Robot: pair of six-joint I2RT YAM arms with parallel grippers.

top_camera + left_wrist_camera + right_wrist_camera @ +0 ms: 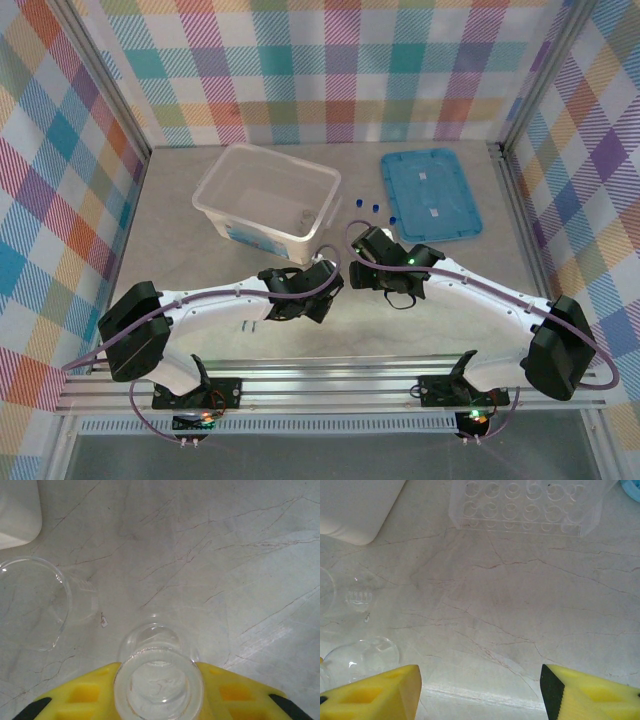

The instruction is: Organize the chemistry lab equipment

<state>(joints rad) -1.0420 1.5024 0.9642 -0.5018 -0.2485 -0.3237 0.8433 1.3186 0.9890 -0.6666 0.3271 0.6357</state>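
Note:
My left gripper (159,686) is shut on the neck of a round clear glass flask (156,641), whose open mouth faces the camera and whose body rests low over the table. A clear glass beaker stands to its left. In the top view the left gripper (318,298) sits just in front of the box. My right gripper (480,695) is open over bare table, its fingers (375,692) wide apart. The flask's body (362,655) and the beaker lie to its left. Small blue tube caps (376,207) stand beyond the right gripper (366,266).
A large translucent box (265,200) stands at the back left, its corner (355,505) close to both grippers. A flat blue lid (430,193) lies at the back right. A clear tube rack (525,505) stands ahead of the right gripper. Checked walls enclose the table.

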